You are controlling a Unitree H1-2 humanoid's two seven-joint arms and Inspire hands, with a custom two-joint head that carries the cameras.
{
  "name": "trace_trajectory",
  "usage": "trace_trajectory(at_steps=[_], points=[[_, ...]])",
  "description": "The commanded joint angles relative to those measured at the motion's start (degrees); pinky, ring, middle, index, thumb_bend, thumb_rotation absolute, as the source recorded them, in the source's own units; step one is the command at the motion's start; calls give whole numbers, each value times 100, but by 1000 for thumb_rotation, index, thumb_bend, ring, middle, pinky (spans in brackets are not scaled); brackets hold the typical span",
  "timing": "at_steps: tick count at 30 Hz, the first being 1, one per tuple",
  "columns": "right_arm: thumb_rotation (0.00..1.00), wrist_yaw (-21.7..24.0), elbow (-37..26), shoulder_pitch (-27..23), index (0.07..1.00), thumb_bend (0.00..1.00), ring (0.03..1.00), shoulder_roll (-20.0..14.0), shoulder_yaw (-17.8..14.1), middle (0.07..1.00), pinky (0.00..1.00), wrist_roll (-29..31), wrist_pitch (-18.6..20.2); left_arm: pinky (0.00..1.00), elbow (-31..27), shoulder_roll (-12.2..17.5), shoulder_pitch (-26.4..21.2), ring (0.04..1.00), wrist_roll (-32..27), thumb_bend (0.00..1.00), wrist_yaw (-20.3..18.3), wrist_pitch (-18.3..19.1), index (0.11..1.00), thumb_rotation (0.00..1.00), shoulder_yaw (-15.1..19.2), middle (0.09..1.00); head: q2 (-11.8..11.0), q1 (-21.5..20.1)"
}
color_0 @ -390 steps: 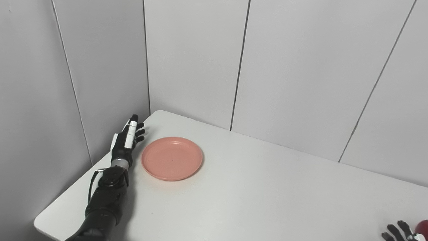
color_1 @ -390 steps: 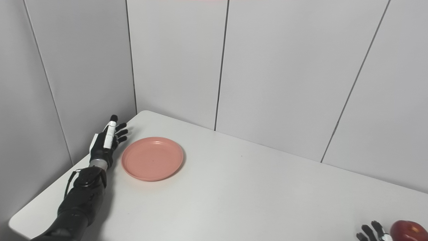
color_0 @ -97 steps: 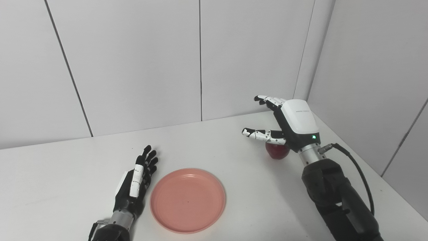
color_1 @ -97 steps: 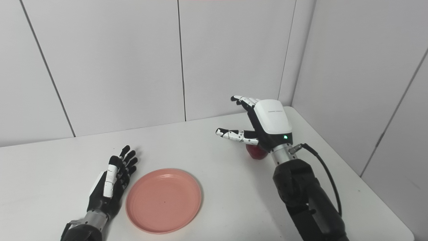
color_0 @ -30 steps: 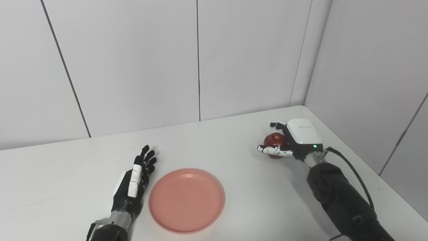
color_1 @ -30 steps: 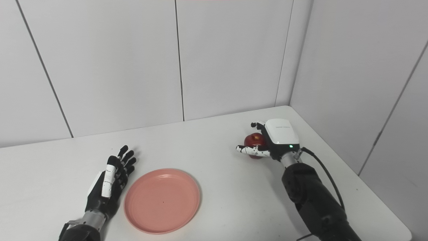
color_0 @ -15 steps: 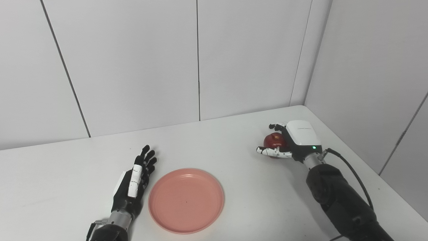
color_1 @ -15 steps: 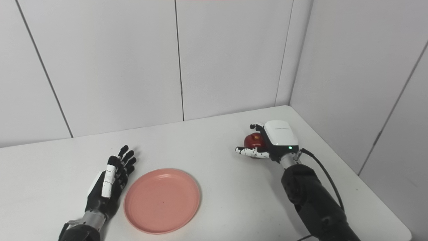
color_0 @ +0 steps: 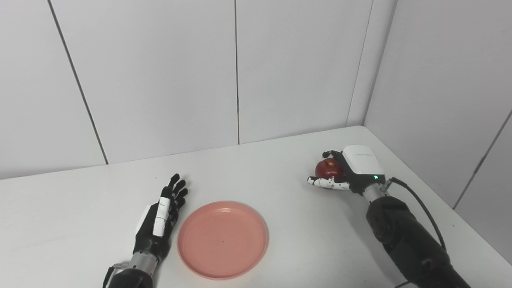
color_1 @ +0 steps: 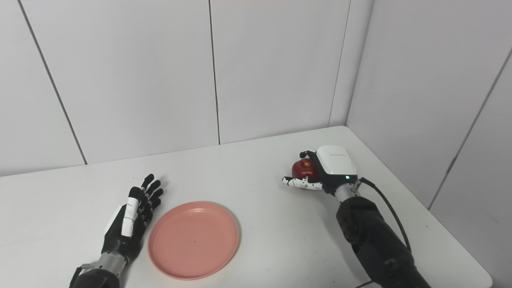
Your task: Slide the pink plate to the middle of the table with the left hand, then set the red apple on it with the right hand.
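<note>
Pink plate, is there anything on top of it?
Nothing lies on the pink plate; its whole inside shows bare. The red apple is off to the right, wrapped in the right hand. The left hand lies flat and open beside the plate's left rim.

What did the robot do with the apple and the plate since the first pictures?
The left hand slid the pink plate from the table's far left corner toward the middle. The right hand came down and closed around the red apple. In the last second, plate and left hand have not moved.
</note>
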Motion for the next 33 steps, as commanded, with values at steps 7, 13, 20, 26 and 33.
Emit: trace_trajectory(at_steps=[7, 13, 20, 26, 33], points=[[808, 36, -209, -206, 624, 706, 424, -104, -25, 523, 334, 61, 194, 1000, 175, 70, 267, 965, 16, 902, -32, 155, 954, 971, -14, 976, 11, 5], [796, 111, -219, -207, 612, 676, 382, -114, 0, 473, 299, 49, 288, 1000, 168, 68, 266, 963, 1, 896, -33, 169, 950, 969, -9, 976, 16, 11], [743, 88, -159, -219, 603, 616, 353, -119, 6, 441, 278, 139, 222, 1000, 147, 75, 268, 965, 2, 892, -45, 193, 948, 970, -18, 979, 43, 19], [524, -64, -11, -238, 576, 550, 242, -124, 7, 337, 179, 289, 49, 1000, 135, 70, 272, 966, -13, 887, -53, 195, 946, 977, -22, 979, 39, 29], [491, -95, -18, -255, 593, 551, 239, -164, 68, 338, 174, 354, 87, 1000, 133, 65, 263, 964, -4, 898, -39, 203, 942, 974, -24, 976, 36, 31]])
